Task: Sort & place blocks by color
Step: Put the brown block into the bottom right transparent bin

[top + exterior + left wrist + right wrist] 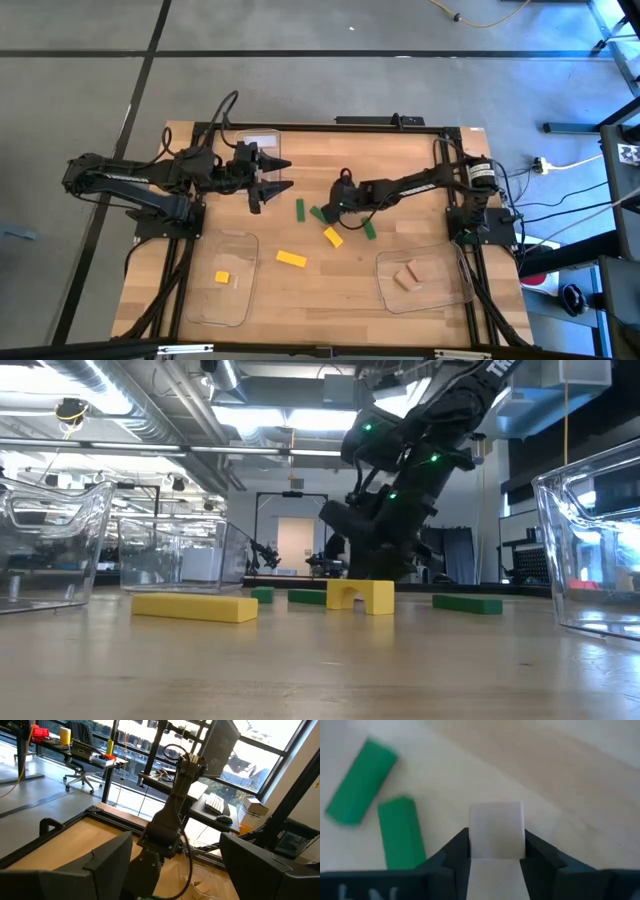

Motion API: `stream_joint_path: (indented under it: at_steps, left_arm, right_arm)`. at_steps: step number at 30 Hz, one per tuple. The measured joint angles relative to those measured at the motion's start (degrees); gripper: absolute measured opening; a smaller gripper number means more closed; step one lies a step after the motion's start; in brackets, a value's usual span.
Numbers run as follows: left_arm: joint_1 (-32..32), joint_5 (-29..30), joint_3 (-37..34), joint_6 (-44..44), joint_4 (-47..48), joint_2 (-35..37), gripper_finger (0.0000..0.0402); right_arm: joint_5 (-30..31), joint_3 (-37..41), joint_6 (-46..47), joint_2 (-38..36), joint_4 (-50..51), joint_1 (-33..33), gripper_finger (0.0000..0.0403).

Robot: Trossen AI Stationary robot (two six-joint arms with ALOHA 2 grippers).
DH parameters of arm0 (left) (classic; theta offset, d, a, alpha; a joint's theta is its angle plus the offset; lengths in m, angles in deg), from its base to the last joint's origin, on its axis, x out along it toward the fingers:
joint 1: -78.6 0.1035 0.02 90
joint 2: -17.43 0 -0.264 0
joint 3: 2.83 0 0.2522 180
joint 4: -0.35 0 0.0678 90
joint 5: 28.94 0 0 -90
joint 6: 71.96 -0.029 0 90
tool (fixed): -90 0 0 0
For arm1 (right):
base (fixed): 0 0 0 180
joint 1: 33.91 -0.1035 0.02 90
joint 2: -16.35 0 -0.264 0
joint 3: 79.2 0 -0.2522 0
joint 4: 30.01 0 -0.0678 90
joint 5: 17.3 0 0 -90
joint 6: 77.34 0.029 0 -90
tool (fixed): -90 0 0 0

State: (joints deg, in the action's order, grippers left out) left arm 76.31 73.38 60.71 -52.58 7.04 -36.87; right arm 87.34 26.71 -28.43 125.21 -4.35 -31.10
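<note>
My right gripper [336,206] is down at the table's middle, shut on a pale tan block [496,829]. Two green blocks [360,782] [400,832] lie flat just beside it, and a third green block [369,229] lies nearer the right tray. A yellow arch block [360,595] stands upright by my right gripper, and a yellow bar [195,607] lies flat toward the near edge. My left gripper [272,180] hangs wide open above the table's far left, with nothing between its fingers. My right gripper pinches the tan block by two opposite sides [472,840] between its two fingers [456,851]. The fingers slant down at it from the table's right side. The gripper hides the block's underside, so whether it rests on the table does not show.
A clear tray [245,300] at the near left holds a yellow cube [222,277]. A clear tray [445,290] at the near right holds two tan blocks [405,277]. A third clear tray [258,140] stands at the far edge behind my left gripper.
</note>
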Motion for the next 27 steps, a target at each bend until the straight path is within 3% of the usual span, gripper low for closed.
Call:
stream_joint_path:
  at_steps: [6,12,17,20,23,27]
  left_arm:
    - [0.0,0.0,0.0,0.0,0.4,0.0,0.0292]
    - [0.0,2.4,0.0,-3.4,1.9,0.0,0.0292]
    - [0.2,5.1,0.0,-5.1,2.9,0.0,0.0292]
    - [0.8,4.7,0.0,-4.9,3.8,0.0,0.0292]
    - [0.9,2.6,0.0,-3.6,4.7,0.0,0.0292]
    - [0.9,-1.2,0.0,-2.0,5.2,-1.0,0.0292]
  right_arm:
    - [-0.3,1.3,-9.7,-6.6,9.7,-1.0,0.0135]
    - [-0.7,15.6,-5.9,-21.8,8.7,-6.9,0.0135]
    - [1.0,27.7,3.5,-36.8,-5.4,-15.1,0.0135]
    - [7.0,32.5,4.5,-43.0,-19.1,-18.2,0.0135]
    - [11.1,34.5,-0.1,-46.3,-32.5,-19.4,0.0135]
    - [11.2,33.3,-7.9,-47.2,-40.9,-19.5,0.0135]
